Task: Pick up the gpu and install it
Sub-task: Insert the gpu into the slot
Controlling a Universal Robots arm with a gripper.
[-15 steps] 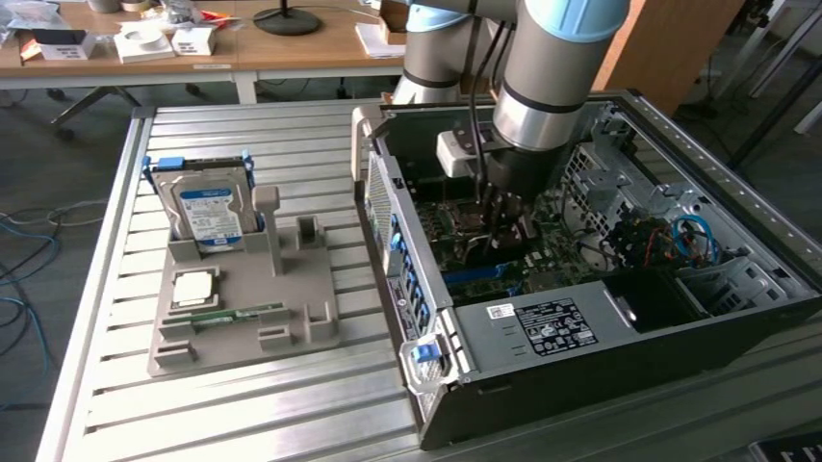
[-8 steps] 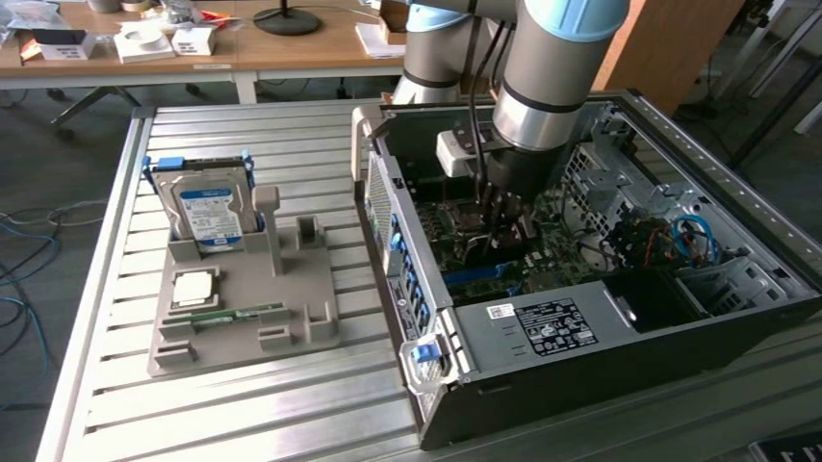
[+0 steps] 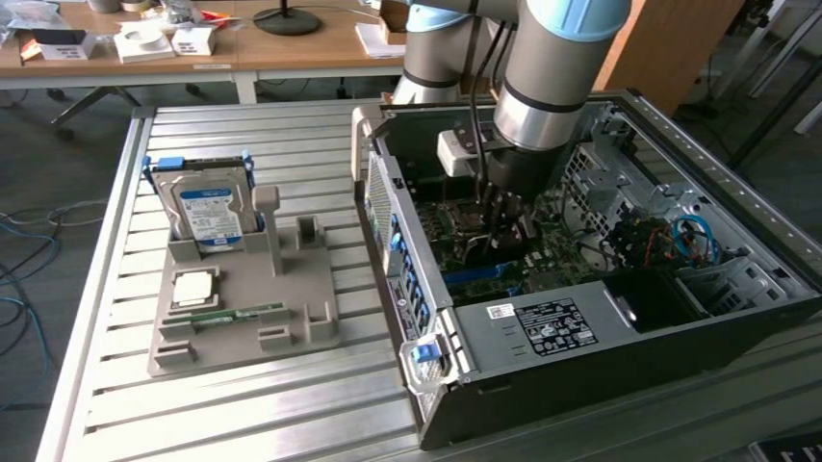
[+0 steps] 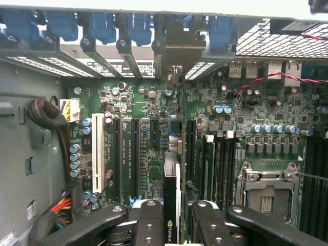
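Inside PC case (image 3: 578,385), gripper (image 4: 177,212) clamped on gpu (image 4: 171,184), seen edge-on; seating on mobo (image 4: 148,102) unclear.

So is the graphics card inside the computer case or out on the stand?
Inside: the gpu stands on edge over the motherboard, clamped in the gripper. Seated in its slot? Cannot tell.

Dark thin gpu (image 4: 171,189) on edge, upright against the green motherboard (image 4: 143,102), pinched in the tool (image 4: 177,218).
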